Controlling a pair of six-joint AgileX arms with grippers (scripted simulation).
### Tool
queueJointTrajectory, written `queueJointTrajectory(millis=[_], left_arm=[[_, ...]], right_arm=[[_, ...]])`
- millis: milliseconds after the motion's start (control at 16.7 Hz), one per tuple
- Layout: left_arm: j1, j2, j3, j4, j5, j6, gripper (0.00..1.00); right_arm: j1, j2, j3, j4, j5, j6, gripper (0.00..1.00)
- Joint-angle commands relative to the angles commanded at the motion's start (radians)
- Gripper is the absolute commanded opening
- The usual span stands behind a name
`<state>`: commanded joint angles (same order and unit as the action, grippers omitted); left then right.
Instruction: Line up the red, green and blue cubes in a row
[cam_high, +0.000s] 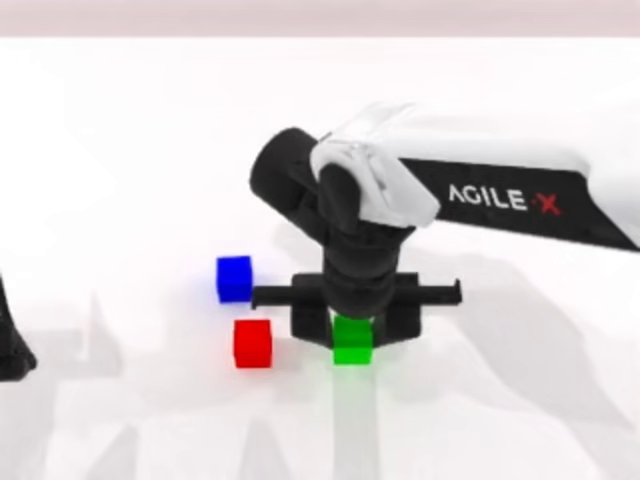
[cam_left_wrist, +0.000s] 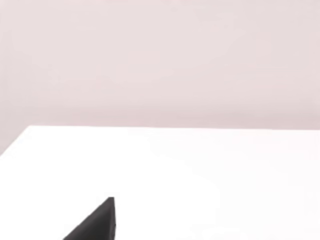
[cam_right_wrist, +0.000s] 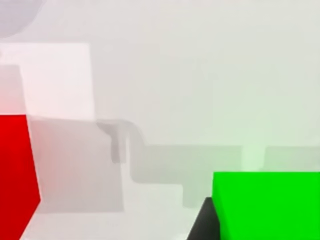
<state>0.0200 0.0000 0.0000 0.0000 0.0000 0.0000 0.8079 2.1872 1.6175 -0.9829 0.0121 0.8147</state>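
In the top view the green cube (cam_high: 352, 340) sits on the table between the two dark fingers of my right gripper (cam_high: 353, 324), which points straight down and is shut on it. In the right wrist view one dark finger (cam_right_wrist: 202, 224) lies flat against the side of the green cube (cam_right_wrist: 267, 205). The red cube (cam_high: 252, 343) rests left of it with a gap between them, and shows as the red cube (cam_right_wrist: 17, 170) at the wrist picture's edge. The blue cube (cam_high: 234, 278) stands just behind the red one. My left gripper (cam_high: 12, 355) is parked at the table's left edge.
The white table (cam_high: 120, 150) ends at a pale pinkish wall (cam_high: 320, 18) at the back. The right arm's white and black forearm (cam_high: 500, 195) reaches in from the right over the middle. The left wrist view holds bare table and one dark fingertip (cam_left_wrist: 97, 225).
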Motion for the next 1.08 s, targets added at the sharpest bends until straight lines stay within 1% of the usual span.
queueJointTrajectory(millis=[600, 660, 1080], left_arm=[[0.0, 0.0, 0.0, 0.0, 0.0, 0.0, 1.0], [0.0, 0.0, 0.0, 0.0, 0.0, 0.0, 1.0], [0.0, 0.0, 0.0, 0.0, 0.0, 0.0, 1.0]], right_arm=[[0.0, 0.0, 0.0, 0.0, 0.0, 0.0, 0.98], [0.0, 0.0, 0.0, 0.0, 0.0, 0.0, 1.0], [0.0, 0.0, 0.0, 0.0, 0.0, 0.0, 1.0]])
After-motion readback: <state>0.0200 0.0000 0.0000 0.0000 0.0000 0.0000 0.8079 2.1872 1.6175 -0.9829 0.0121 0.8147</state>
